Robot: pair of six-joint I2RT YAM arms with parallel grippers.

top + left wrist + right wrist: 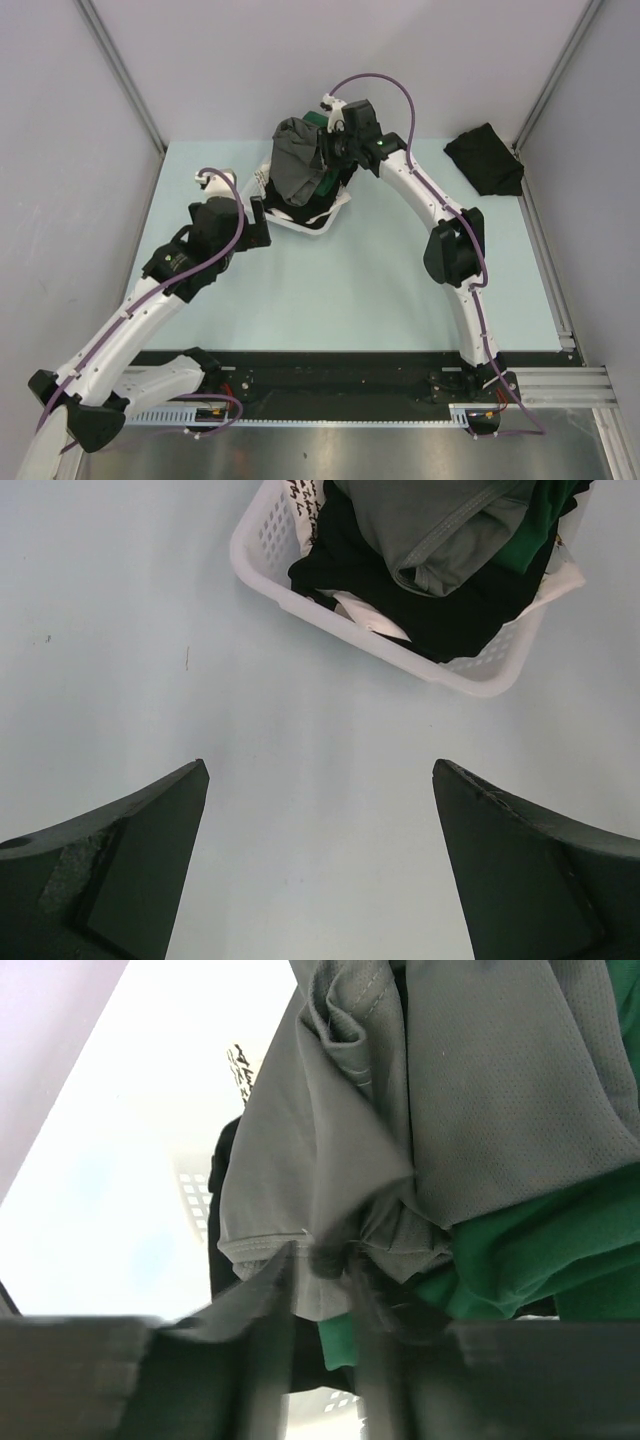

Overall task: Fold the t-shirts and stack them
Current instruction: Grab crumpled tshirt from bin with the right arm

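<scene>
White slatted basket (262, 540), pale blue table (300, 300)

Bare table (330, 290) lay open from the basket (305, 224) toward 6 o'clock; a black shirt (487, 160) blocked the 2 o'clock corner.

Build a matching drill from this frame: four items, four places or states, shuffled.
1 grey t-shirt
2 dark folded cloth
3 left pincer
4 green t-shirt

a open, above bare table
b gripped by right pincer
c lying at the table's far right
d in white basket

Pairs: 1-b, 2-c, 3-a, 4-d
</scene>
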